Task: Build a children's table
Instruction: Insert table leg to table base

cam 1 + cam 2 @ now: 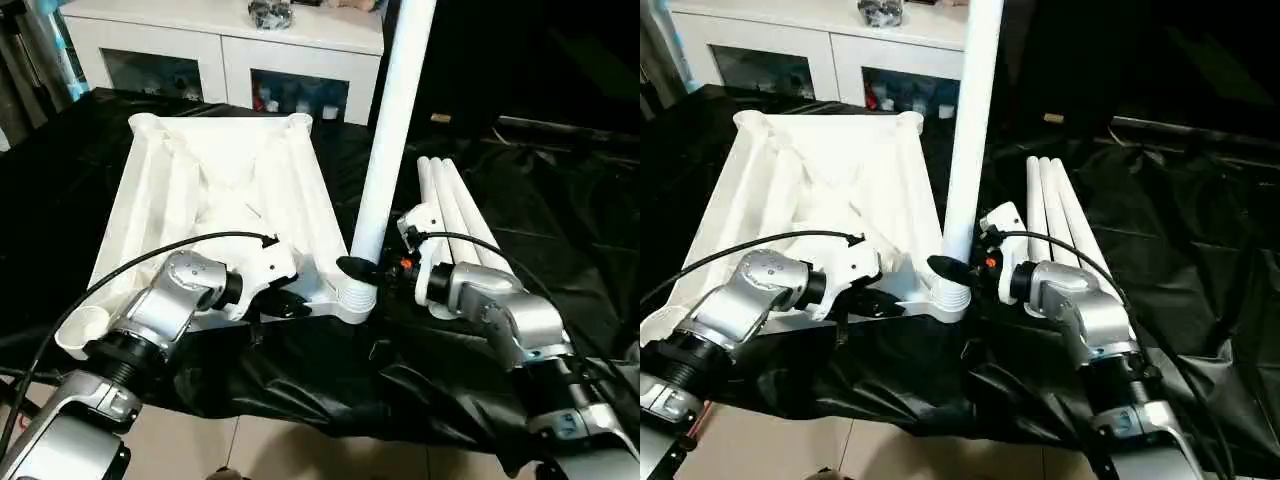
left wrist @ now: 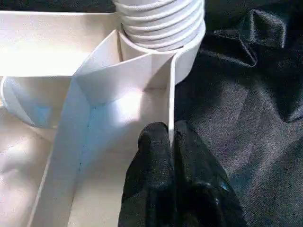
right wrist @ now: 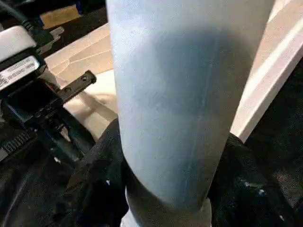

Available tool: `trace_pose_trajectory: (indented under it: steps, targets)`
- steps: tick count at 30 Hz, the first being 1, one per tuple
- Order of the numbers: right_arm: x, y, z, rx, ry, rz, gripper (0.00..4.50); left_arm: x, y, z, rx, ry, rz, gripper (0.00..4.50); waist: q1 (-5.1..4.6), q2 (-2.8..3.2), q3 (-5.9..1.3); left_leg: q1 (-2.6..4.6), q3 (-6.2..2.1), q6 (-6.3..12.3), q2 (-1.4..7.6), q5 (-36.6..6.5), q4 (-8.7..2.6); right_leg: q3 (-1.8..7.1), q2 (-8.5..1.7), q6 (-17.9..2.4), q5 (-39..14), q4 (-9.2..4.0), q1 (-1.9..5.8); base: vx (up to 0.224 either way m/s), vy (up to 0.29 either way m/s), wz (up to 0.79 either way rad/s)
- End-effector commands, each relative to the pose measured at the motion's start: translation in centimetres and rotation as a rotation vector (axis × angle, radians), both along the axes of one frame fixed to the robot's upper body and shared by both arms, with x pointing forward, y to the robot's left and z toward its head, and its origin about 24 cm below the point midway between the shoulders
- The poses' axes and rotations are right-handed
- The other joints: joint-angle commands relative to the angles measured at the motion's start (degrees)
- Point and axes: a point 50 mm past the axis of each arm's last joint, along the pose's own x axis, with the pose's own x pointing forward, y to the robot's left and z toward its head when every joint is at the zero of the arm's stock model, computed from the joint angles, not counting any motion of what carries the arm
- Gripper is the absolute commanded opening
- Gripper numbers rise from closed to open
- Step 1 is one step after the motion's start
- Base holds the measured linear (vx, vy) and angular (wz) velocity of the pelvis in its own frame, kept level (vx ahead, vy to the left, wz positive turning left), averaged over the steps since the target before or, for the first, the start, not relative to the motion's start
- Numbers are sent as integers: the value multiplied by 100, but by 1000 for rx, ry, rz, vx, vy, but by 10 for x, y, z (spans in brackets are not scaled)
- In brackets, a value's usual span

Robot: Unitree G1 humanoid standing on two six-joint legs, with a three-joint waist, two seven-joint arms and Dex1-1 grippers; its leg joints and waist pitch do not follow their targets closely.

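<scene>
L gripper (image 2: 173, 137) pinches tabletop (image 1: 170, 190) rim; R gripper (image 1: 375, 268) clasps leg (image 1: 392, 130).

The white tabletop (image 1: 215, 195) is lying upside down, its ribbed underside facing up, with round sockets at its corners. One tapered white leg (image 1: 392, 130) is standing upright in the tabletop's near right socket (image 1: 352, 298). Three more legs (image 1: 455, 215) are lying side by side just right of the tabletop.
</scene>
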Motion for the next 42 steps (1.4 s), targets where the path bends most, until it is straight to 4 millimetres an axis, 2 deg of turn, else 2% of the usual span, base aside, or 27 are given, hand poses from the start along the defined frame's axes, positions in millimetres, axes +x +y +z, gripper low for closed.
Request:
trace_pose_trajectory:
  steps: [1,2,6,10,11,12,14,15,16,17,18,19,20,21,22,27,31,33,34,35,42]
  targets:
    - [0,-3,-11,-25,46,-24,189,0,-3,3,-19,-15,-10,0,30,94,-345,105,-46,-179,141,-1584,-409,272,-440,-1026,-1432,-509,237,0,0,0]
    - [1,-1,-13,-28,54,-22,189,1,-4,2,-21,-19,-3,0,28,122,-344,119,-50,-190,145,-1632,-410,269,-443,-1046,-1455,-508,227,0,0,0]
    - [0,-2,-17,-25,66,-21,189,4,-4,3,-18,-34,16,0,29,105,-320,135,-55,-215,145,-1839,-423,270,-446,-965,-1828,-553,214,0,0,0]
    - [-4,-9,-24,2,89,-53,188,7,-4,6,-35,-40,40,0,31,104,-316,149,-63,-231,154,-1922,-432,273,-451,-935,-1939,-564,202,0,0,0]
    - [-5,-10,-24,4,91,-56,188,7,-4,6,-37,-41,42,0,42,154,-319,149,-69,-241,152,-1928,-430,276,-456,-947,-1906,-558,204,0,0,0]
    - [-8,-14,-31,13,104,-84,188,9,-3,8,-44,-47,60,0,44,168,-322,153,-65,-237,150,-1964,-431,275,-448,-980,-1825,-563,207,0,0,0]
    - [-11,-17,-37,27,113,-110,188,10,-2,8,-41,-51,66,0,48,180,-320,145,-60,-209,141,-1945,-427,274,-452,-1009,-1789,-570,214,0,0,0]
    - [-11,-17,-37,27,113,-110,188,10,-2,8,-41,-51,66,0,42,164,-309,142,-63,-203,136,-1998,-432,267,-449,-994,-1902,-579,210,0,0,0]
    - [-13,-19,-41,41,119,-135,188,11,-2,8,-37,-54,71,0,41,174,-310,145,-65,-202,134,-2017,-430,267,-454,-984,-1975,-585,213,0,0,0]
    - [-14,-20,-44,56,122,-155,188,11,-1,8,-35,-55,74,0,45,179,-306,158,-66,-200,139,-2052,-434,267,-456,-969,-2049,-597,202,0,0,0]
    - [-16,-21,-46,68,124,-171,188,12,0,8,-33,-56,75,0,41,212,-293,172,-80,-217,138,-2203,-441,262,-458,-919,-2265,-623,191,0,0,0]
    - [-16,-22,-47,73,124,-176,188,12,0,8,-31,-56,76,0,41,212,-293,172,-80,-217,138,-2203,-441,262,-458,-919,-2265,-623,191,0,0,0]
    - [-18,-22,-49,84,125,-188,188,12,0,8,-27,-58,78,0,36,225,-284,202,-90,-231,145,-2369,-451,254,-461,-895,-2414,-653,172,0,0,0]
    - [-20,-23,-51,95,125,-203,188,12,1,7,-22,-61,82,0,29,220,-284,194,-98,-226,139,-2382,-454,249,-459,-890,-2445,-653,183,0,0,0]
    - [-24,-25,-55,110,124,-230,188,13,2,7,-18,-63,85,0,30,257,-289,192,-102,-233,145,-2391,-466,250,-464,-896,-2408,-659,189,0,0,0]
    - [-33,-29,-64,67,96,-286,188,15,1,7,-14,-65,88,0,26,295,-297,199,-100,-199,148,-2374,-496,243,-455,-962,-2171,-660,209,0,0,0]
    - [-35,-28,-58,37,34,-292,188,17,1,7,-9,-69,90,0,15,358,-285,204,-109,-206,140,-2500,-505,239,-459,-865,-2442,-702,198,0,0,0]
    - [-35,-26,-56,11,8,-273,188,18,0,6,-6,-71,89,0,3,328,-281,196,-114,-205,132,-2518,-510,229,-457,-811,-2550,-712,208,0,0,0]
    - [-36,-25,-54,-5,-7,-262,188,18,0,6,-4,-71,89,0,6,332,-282,194,-112,-182,130,-2459,-506,232,-467,-797,-2596,-718,208,0,0,0]
    - [-35,-23,-53,-13,-14,-256,188,18,0,6,-2,-71,88,0,11,363,-275,199,-115,-181,132,-2451,-507,234,-469,-796,-2616,-719,197,0,0,0]
    - [-31,-18,-51,-45,-19,-196,188,19,-2,4,8,-66,69,0,2,378,-260,201,-115,-150,131,-2507,-508,232,-470,-767,-2766,-754,181,0,0,0]
